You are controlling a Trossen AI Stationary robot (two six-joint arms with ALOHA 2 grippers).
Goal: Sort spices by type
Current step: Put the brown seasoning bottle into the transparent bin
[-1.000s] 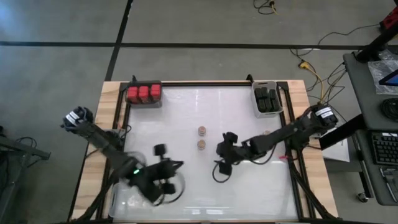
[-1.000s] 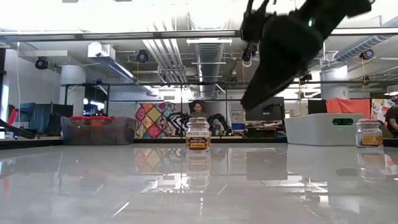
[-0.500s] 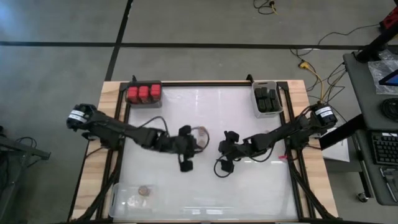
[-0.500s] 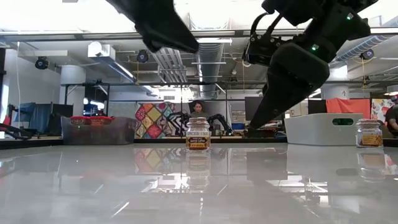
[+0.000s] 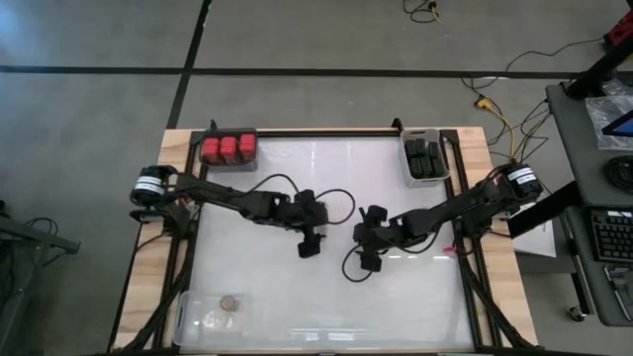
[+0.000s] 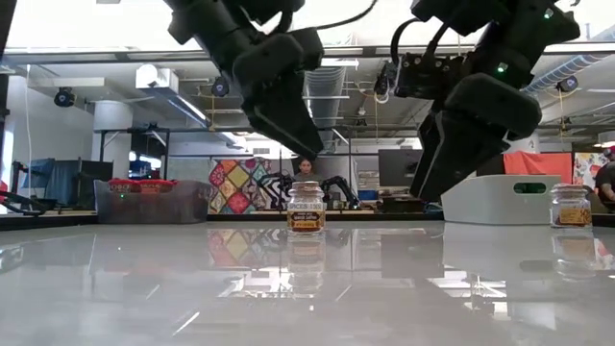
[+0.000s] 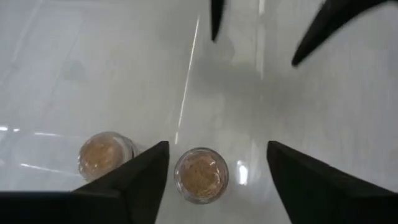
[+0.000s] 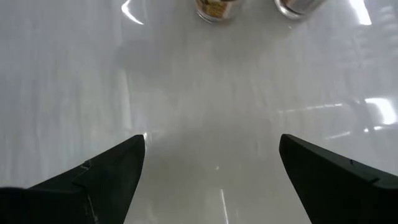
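Your left gripper (image 5: 310, 229) hangs above the middle of the table (image 5: 257, 287), fingers (image 7: 134, 180) spread apart and holding nothing. In the left wrist view two round tan-topped jars (image 7: 200, 174) sit below it: one lies in the gap between the fingers, untouched, and the second jar (image 7: 102, 152) is just beside it, outside one finger. In the low view a jar (image 6: 306, 208) stands upright on the white surface under the left arm, and another jar (image 6: 571, 206) stands far off toward 3 o'clock.

Your right gripper (image 5: 372, 243) hovers just at 3 o'clock of the left one, also raised off the table, fingers (image 8: 102, 177) wide apart and empty. Its wrist view shows two jars (image 8: 214, 9) well ahead of it.

Farther out, three red blocky spices (image 5: 228, 148) sit side by side in a bin at 11 o'clock of the table. The black blocky spices (image 5: 425, 158) fill a grey bin (image 5: 408, 170) at 1 o'clock. At 7 o'clock a clear bin (image 5: 188, 309) holds one tan-topped jar (image 5: 228, 303).
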